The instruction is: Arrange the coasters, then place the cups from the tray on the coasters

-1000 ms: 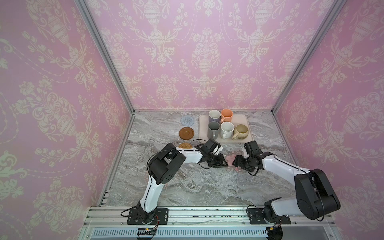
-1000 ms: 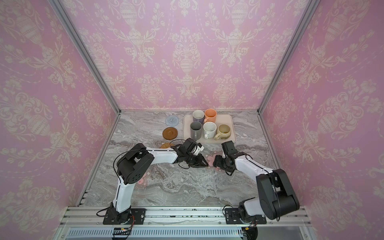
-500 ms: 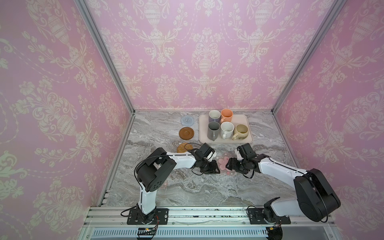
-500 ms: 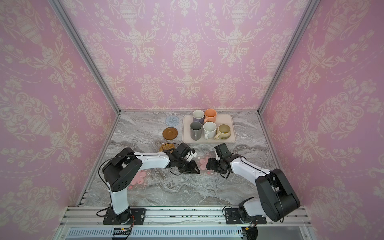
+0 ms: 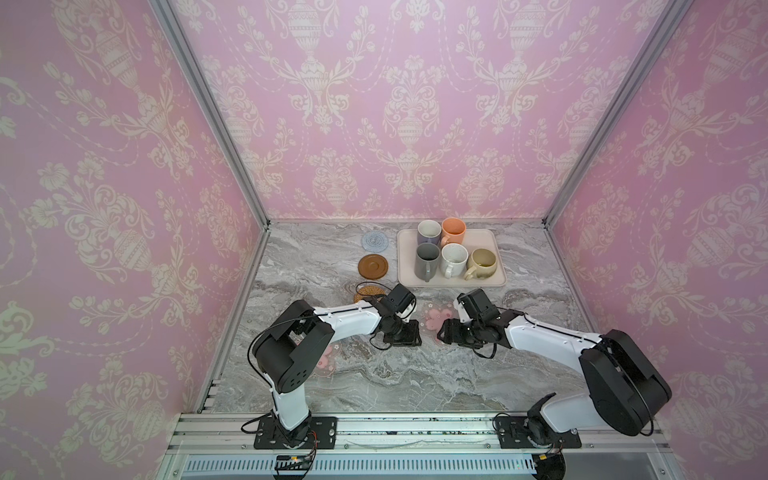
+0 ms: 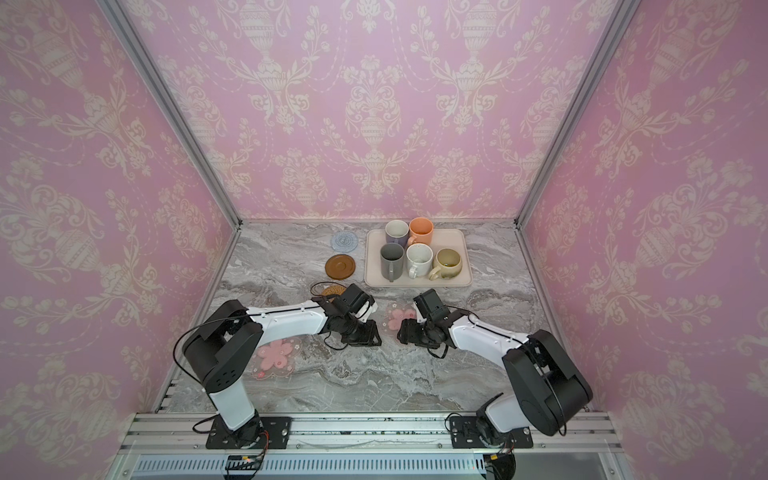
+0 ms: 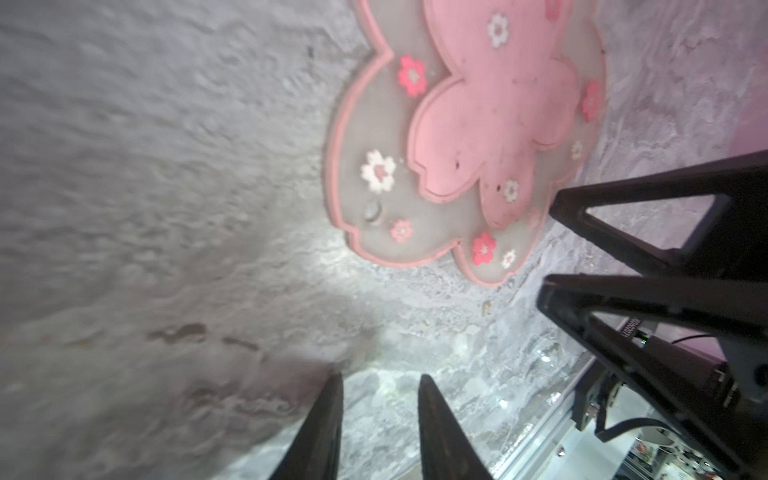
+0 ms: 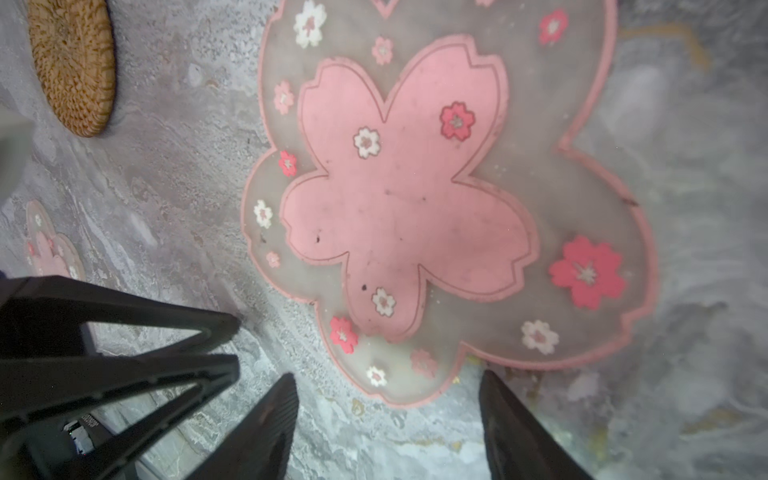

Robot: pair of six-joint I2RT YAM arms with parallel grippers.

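A clear flower-shaped coaster (image 5: 433,319) with a pink blossom lies flat mid-table, also seen close up as the flower coaster (image 8: 407,199). My left gripper (image 5: 415,336) is low at its left, open narrowly and empty; its fingers (image 7: 436,415) show bare table between them. My right gripper (image 5: 444,332) faces it from the right, open wider, its fingertips (image 8: 274,415) flanking the coaster's near lobe. A second flower coaster (image 6: 274,353) lies beside the left arm. Several cups stand on the tray (image 5: 490,243): lavender (image 5: 429,232), peach (image 5: 453,230), grey (image 5: 427,259), white (image 5: 454,259), beige (image 5: 482,262).
Left of the tray lie a light-blue woven coaster (image 5: 375,241) and a brown disc coaster (image 5: 373,266). A tan rattan coaster (image 8: 72,62) sits just behind the left wrist, partly hidden in both top views. Pink patterned walls close three sides.
Both grippers have shifted left and toward the front edge, staying close together. The left arm's elbow has swung out leftward. The jaws look much the same.
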